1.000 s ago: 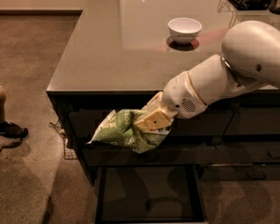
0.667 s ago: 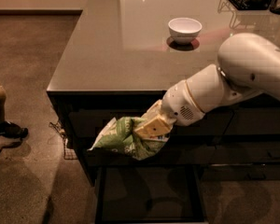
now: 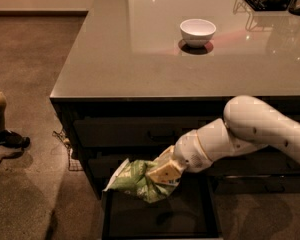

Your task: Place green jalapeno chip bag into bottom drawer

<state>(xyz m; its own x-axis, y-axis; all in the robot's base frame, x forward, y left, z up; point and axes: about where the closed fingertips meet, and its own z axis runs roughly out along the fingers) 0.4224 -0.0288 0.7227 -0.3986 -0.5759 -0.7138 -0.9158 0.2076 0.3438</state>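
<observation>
My arm has come down since a second ago: the green jalapeno chip bag (image 3: 131,180), which hung level with the upper drawers (image 3: 125,132) then, now sits lower, at the mouth of the bottom drawer (image 3: 182,215). My tool (image 3: 165,173) is in front of the cabinet, below the worktop (image 3: 140,64) edge and just above the pulled-out tray, and it is clenched on the right end of the bag. The rest of the bag sticks out to the left, crumpled and tilted. Its far corner reaches past the drawer's left side, while the gripped end hangs over the dark floor of the tray.

I judge this to be the lowering step. The bag is carried and the drawer stands open, but nothing has been let go. The bag does not look to be resting on the drawer floor yet, though the shadow there makes contact hard to read.

The next move calls for a small shift to my right and a little more descent, so the whole bag clears the left wall and lands inside. Only then should I release. The white bowl (image 3: 197,31) on the worktop is well apart and plays no part
</observation>
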